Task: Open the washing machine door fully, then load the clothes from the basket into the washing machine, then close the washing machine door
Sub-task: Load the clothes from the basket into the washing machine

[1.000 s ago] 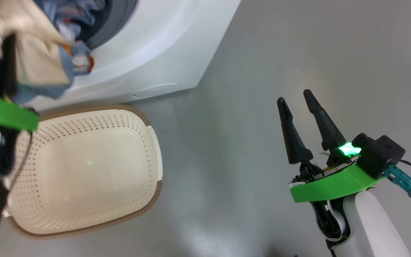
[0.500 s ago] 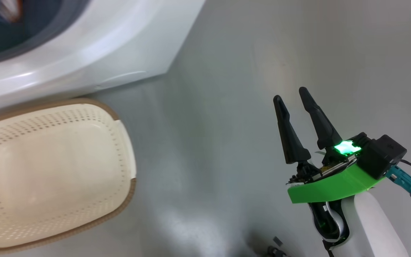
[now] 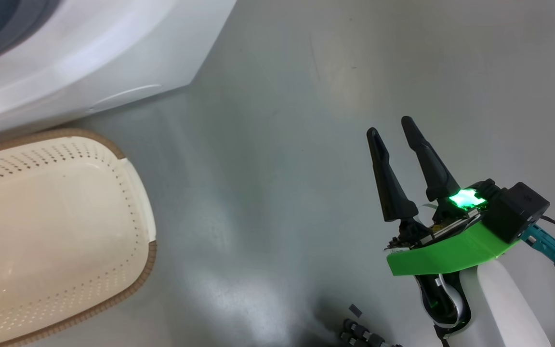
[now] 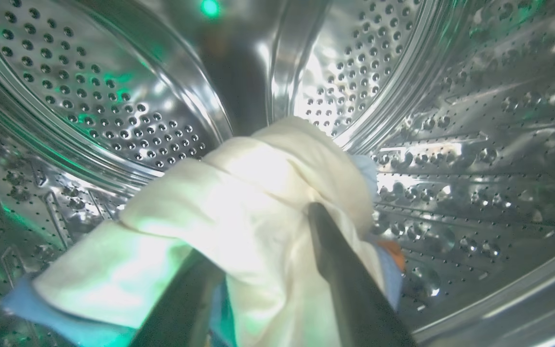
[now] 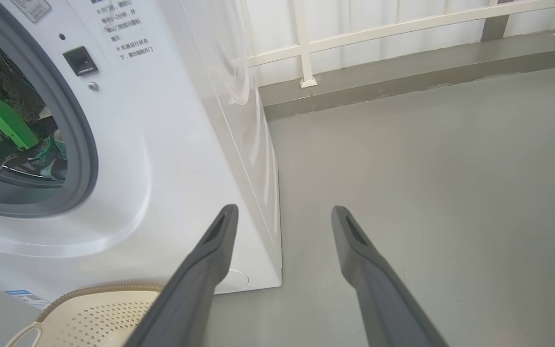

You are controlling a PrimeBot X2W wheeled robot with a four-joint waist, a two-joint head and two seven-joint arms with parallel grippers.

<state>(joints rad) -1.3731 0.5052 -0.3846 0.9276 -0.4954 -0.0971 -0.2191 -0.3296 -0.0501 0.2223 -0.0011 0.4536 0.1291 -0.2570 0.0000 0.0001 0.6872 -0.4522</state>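
The left gripper (image 4: 258, 231) has let go. A second ago it was clamped on the garment at the mouth of the washing machine (image 3: 113, 62). Now its fingers stand apart deep inside the steel drum (image 4: 113, 96), with the clothes (image 4: 239, 202) slumped between and over them. A pale cream lining faces the camera, light blue edges trail below, and a scrap of orange shows just past the right-hand finger. The near finger's tip is buried under the cloth, so I cannot tell whether any fabric is snagged on it. The head camera has also swung, which shifts the basket (image 3: 147, 250) and the machine leftward in its picture; they have not moved themselves. The basket holds nothing in the part seen, so loading looks finished once the arm backs out cleanly. Closing the door would then be all that remains. The right gripper (image 3: 389, 126) hangs over the bare grey floor (image 3: 282, 144) with its jaws spread wide and empty, the machine's front corner off to its left.
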